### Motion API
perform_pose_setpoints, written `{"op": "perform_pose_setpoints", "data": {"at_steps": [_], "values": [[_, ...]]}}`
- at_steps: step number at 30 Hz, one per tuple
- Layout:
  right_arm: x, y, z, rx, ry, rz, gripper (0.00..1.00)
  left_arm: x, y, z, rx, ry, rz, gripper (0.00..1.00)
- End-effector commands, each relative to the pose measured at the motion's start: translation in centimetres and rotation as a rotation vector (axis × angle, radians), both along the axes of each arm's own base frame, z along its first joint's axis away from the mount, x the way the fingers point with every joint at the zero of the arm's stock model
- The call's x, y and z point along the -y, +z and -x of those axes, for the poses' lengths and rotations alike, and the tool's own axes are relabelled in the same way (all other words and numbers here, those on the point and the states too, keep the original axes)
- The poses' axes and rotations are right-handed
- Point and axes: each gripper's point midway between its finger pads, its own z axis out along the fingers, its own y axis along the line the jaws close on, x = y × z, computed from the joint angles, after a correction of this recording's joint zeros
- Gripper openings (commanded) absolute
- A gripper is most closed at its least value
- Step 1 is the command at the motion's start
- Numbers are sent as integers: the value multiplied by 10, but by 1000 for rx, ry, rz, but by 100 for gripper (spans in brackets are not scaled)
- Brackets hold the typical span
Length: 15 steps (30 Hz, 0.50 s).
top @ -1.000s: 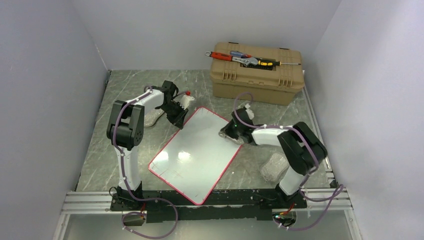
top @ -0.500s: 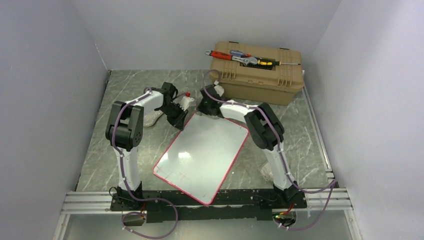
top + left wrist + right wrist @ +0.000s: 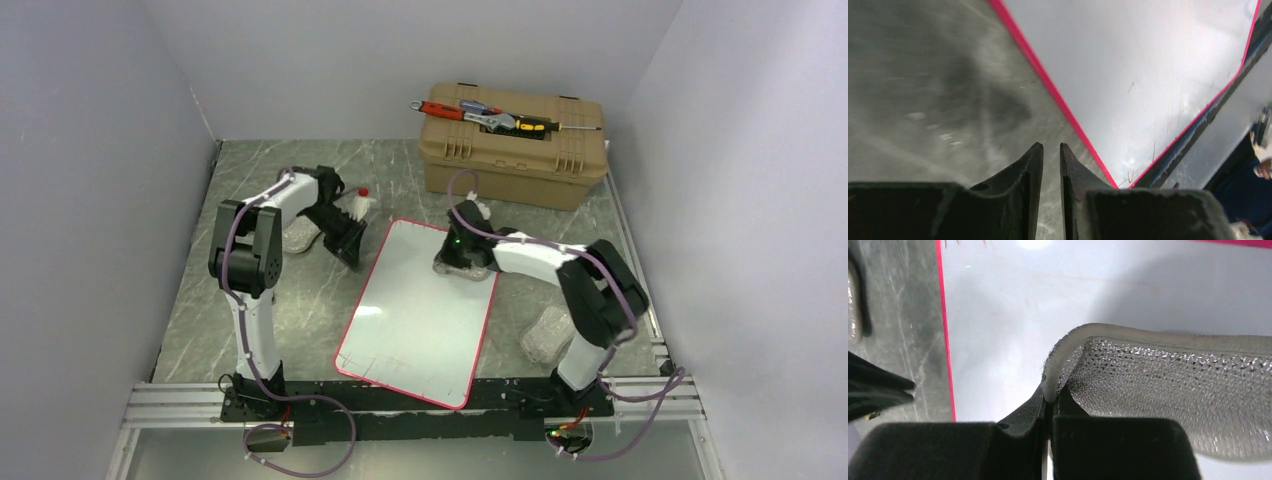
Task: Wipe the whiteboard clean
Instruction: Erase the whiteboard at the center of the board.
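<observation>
Top external view: the whiteboard [image 3: 415, 320] lies flat on the counter [image 3: 250, 310] between the two arms, its long axis running from the far side toward the arm bases with a slight slant. The right gripper [image 3: 461, 263] rests on the board's far right portion with a grey mesh cloth [image 3: 470, 270] under it. The left gripper [image 3: 346, 246] sits off the board, just beside its far left corner. Faint pen marks [image 3: 400, 366] show close to the near short edge. A tan toolbox [image 3: 515, 150] stands at the far right of the counter, well apart from the board. Left wrist view: the left gripper's fingers are nearly pressed together, with a narrow slit between them and nothing in it; they point at bare counter, and the board's red rim runs just ahead and to one side. Right wrist view: the right gripper is pinched tight on a folded edge of the mesh cloth, which spreads flat against the white surface. Assessment: the visible marks lie toward the near end, down the board's long axis from the cloth, so the coming stroke should run along that axis toward the bases. The right arm is the one placed to make it. The left arm is only hovering off the board beside its corner.
</observation>
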Motion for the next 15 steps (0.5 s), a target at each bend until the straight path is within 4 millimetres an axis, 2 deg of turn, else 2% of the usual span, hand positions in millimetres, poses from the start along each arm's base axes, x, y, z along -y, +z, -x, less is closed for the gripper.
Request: {"op": "perform_pose_setpoints", "data": {"at_steps": [1, 2, 5, 6, 7, 8, 9, 10, 12, 15], "values": [[51, 35, -11, 92, -69, 46, 0, -3, 48, -39, 101, 77, 1, 28], [67, 34, -16, 86, -107, 58, 0, -4, 53, -46, 125, 91, -18, 31], [94, 30, -16, 76, -165, 83, 0, -14, 80, -70, 238, 143, -87, 45], [99, 30, -14, 77, -170, 74, 0, -19, 87, -78, 280, 177, -99, 56], [102, 27, -12, 74, -174, 66, 0, -29, 86, -88, 317, 235, -115, 92], [104, 24, -10, 68, -177, 65, 0, -45, 74, -106, 365, 355, -162, 99], [105, 23, -10, 66, -178, 61, 0, -51, 60, -108, 343, 376, -155, 99], [106, 22, -11, 68, -182, 62, 0, -47, 52, -103, 269, 360, -112, 99], [108, 24, -15, 82, -193, 61, 0, -34, 47, -94, 120, 298, -10, 100], [112, 25, -25, 92, -218, 47, 0, -13, 46, -96, 110, 303, 90, 99]]}}
